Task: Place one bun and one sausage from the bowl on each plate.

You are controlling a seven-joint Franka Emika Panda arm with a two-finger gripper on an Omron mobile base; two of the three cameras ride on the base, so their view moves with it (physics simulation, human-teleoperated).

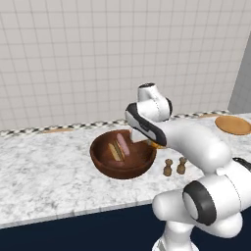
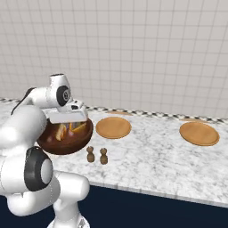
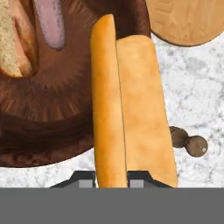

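Bun (image 3: 131, 109): clamped in the gripper (image 3: 111, 177), long axis running straight out from the jaws. Nearer plate (image 2: 113, 127) lay just right of the bowl (image 2: 67, 141) (second plate further right).

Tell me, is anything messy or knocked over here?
Nothing stands out. The bowl sits upright on the counter with a bun and a sausage inside. Both plates lie flat, and the two little shakers stand upright. The hand is shut on another bun.
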